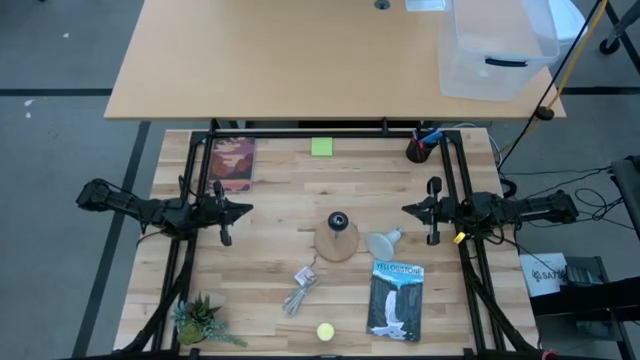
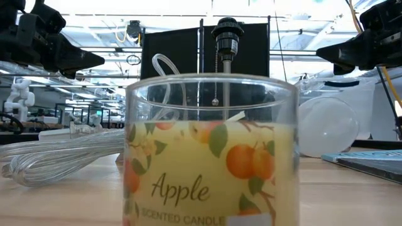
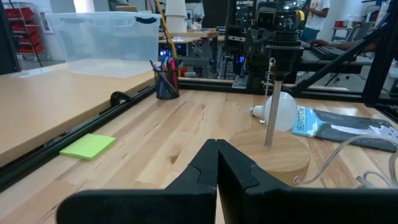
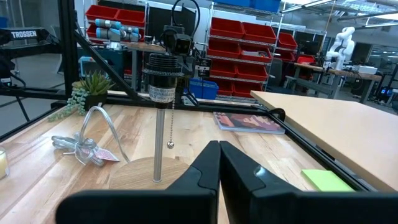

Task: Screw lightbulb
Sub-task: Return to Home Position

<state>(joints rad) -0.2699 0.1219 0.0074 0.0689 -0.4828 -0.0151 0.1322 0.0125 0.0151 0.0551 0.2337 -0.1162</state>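
The white lightbulb (image 1: 383,241) lies on its side on the wooden table, just right of the round wooden base (image 1: 337,240); its neck points toward the far right. It also shows in the low view (image 2: 326,125) and in the left wrist view (image 3: 283,109). A black socket (image 3: 283,40) stands on a thin post above the base. My left gripper (image 1: 242,209) hovers shut, level, left of the base. My right gripper (image 1: 408,209) hovers shut, level, to the far right of the bulb. Neither touches anything. The right wrist view shows the socket (image 4: 163,74) but not the bulb.
A clear cord bundle (image 1: 300,290) lies near the base, with a yellow candle jar (image 1: 325,331) at the near edge. A Yellowstone book (image 1: 396,298) lies near right, a red book (image 1: 232,163) far left, a green note (image 1: 321,147) and pen cup (image 1: 418,150) far, and a plant (image 1: 200,320) near left.
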